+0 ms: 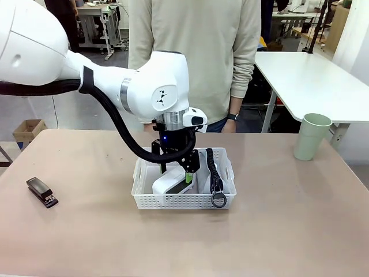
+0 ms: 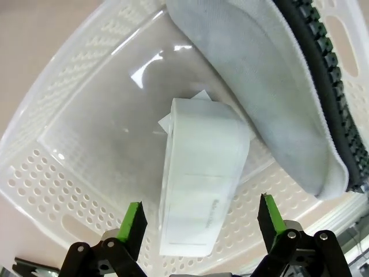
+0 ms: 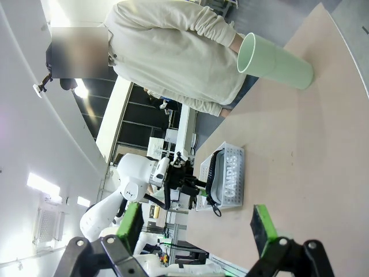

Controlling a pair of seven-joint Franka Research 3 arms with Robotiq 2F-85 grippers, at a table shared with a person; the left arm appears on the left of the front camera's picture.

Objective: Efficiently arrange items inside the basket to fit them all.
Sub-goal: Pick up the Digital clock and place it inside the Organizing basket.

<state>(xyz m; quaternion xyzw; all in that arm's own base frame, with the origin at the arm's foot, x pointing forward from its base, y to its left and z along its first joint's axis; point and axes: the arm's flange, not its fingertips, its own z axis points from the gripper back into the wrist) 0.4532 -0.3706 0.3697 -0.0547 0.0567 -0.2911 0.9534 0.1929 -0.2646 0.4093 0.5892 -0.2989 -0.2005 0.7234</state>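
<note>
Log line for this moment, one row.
left gripper: open, flanking white box in basket | pouch: in basket beside box | stapler, cup: on table | right gripper: open

Glossy plastic basket (image 2: 63, 184), soft cloth pouch (image 2: 259, 86), matt white box (image 2: 202, 173)

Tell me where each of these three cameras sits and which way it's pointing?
Front view: fixed on the robot's side, facing across the table at the person; left arm in view.
Left wrist view: above the basket, looking down at the white box and pouch; open left pincer frames it.
Right wrist view: rolled sideways, facing cup and person; open right pincer below.
Shared: the basket shows in all.
</note>
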